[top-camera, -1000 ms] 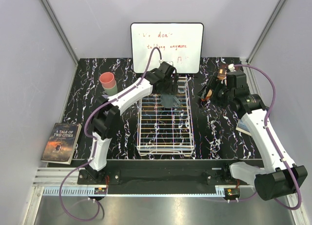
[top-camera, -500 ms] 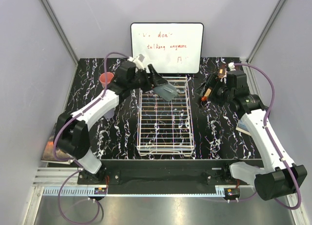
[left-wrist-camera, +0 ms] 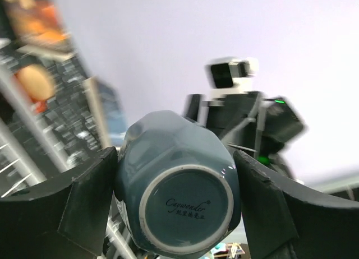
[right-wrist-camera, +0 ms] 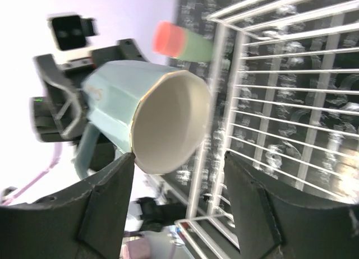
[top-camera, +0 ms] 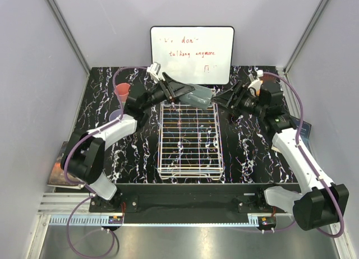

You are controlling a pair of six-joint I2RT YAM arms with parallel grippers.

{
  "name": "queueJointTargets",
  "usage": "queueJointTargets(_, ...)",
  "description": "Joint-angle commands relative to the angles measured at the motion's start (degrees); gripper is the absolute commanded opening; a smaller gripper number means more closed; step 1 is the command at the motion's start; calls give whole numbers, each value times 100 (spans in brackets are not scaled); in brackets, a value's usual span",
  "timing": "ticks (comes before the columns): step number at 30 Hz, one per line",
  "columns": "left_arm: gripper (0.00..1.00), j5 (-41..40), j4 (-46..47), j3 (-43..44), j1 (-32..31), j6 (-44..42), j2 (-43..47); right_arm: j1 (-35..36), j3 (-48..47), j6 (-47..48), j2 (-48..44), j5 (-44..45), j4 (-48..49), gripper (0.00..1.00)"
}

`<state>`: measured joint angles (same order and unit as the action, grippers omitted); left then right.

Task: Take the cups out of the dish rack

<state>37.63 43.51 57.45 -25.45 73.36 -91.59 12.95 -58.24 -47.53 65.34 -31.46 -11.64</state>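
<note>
Above the dish rack (top-camera: 160,153), your left gripper (top-camera: 189,94) clamps the grey mug (left-wrist-camera: 175,183); your right gripper (top-camera: 221,98) gapes wide beside it.

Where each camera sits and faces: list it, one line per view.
Top external: above and behind, looking down on the dish rack; left arm and right arm show.
Left wrist: on the left arm, facing the mug base-on; left claw grips it.
Right wrist: on the right arm, facing the mug's mouth; right claw open.
Shared: both wrist views show the mug, opposite ends.

Grey-blue mug (top-camera: 197,96) horizontal above dish rack (top-camera: 189,141) far end.
</note>
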Motion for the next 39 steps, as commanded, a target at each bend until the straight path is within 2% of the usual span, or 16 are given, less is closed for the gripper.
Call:
queueJointTargets(1,0,333,1890,47,5,776,124,23,119,-669,14,-685,1346,70)
queueJointTargets(5,0,394,2021,29,-65,846,106,32,269,-1047,-30,-826,2059,70)
queueJointTargets(13,0,438,2004,64,-249,846,45,41,260,-1302,66,-1002,2560,70)
queueJointTargets(16,0,456,1978,126,-372,829,1,41,260,-1434,207,-1134,2745,65)
queueJointTargets(23,0,518,1942,267,-584,802,-148,85,313,-1698,444,-1389,3132,39)
queueJointTargets(24,0,509,1925,275,-601,802,-157,111,313,-1698,453,-1415,3150,32)
queueJointTargets(26,0,526,1881,284,-601,767,-175,120,287,-1716,479,-1529,3176,26)
queueJointTargets(27,0,526,1855,284,-601,767,-192,137,269,-1707,506,-1556,3177,16)
queueJointTargets(30,0,544,1828,337,-601,741,-245,181,217,-1716,558,-1731,3194,6)
queueJointTargets(31,0,544,1811,354,-601,732,-263,216,199,-1707,576,-1784,3185,0)
queueJointTargets(35,0,535,1696,451,-592,662,-333,278,173,-1576,506,-1907,3045,0)
queueJointTargets(39,0,500,1408,521,-540,600,-412,287,155,-1207,182,-1671,2353,0)
